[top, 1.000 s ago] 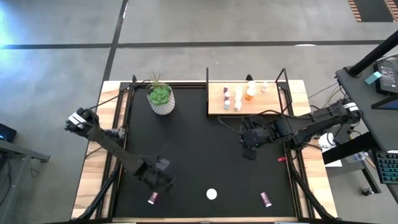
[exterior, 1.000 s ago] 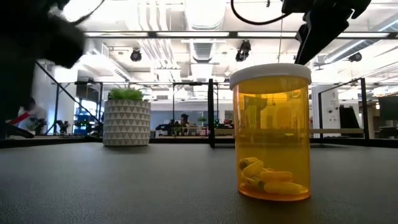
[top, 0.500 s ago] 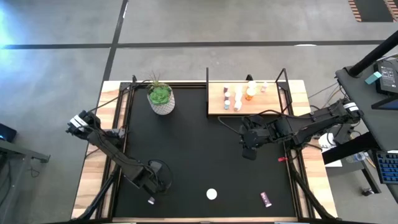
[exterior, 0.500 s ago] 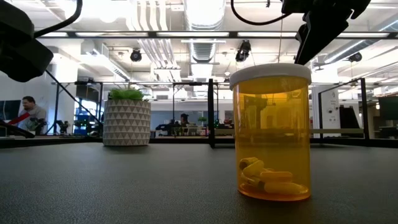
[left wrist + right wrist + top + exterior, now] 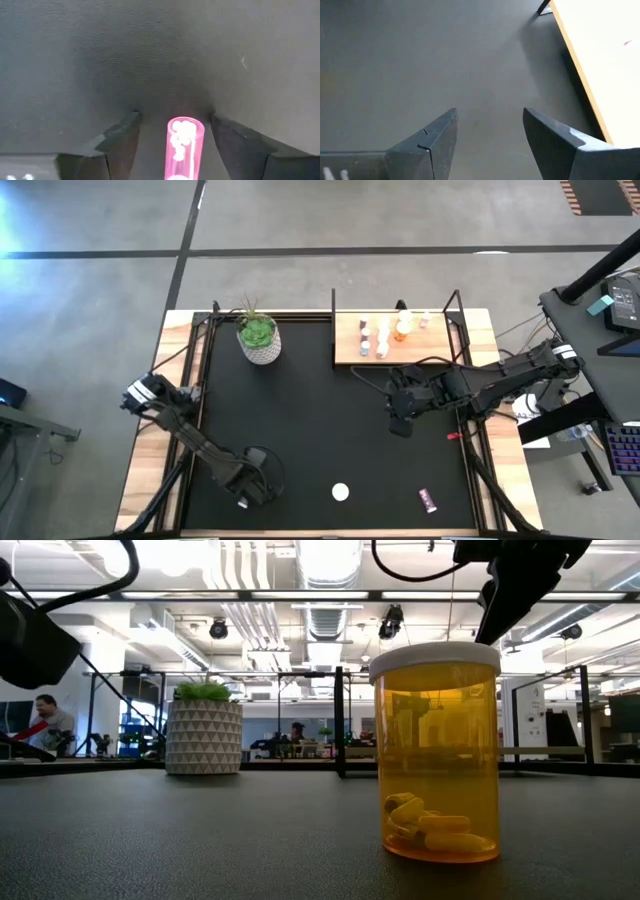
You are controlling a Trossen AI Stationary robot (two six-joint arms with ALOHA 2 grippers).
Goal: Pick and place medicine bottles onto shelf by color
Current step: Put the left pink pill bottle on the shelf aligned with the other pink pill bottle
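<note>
Left gripper (image 5: 172, 132) open astride a lying pink bottle (image 5: 183, 147); right gripper (image 5: 489, 125) open, empty, near the shelf (image 5: 600, 55).

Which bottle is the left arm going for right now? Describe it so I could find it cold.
On the large black tabletop mat, go to the near-left corner, where the left gripper reaches down. Lying between its open fingers is a small clear pink bottle holding white pills. The other pink bottle lies near the right corner, with no gripper by it.
</note>
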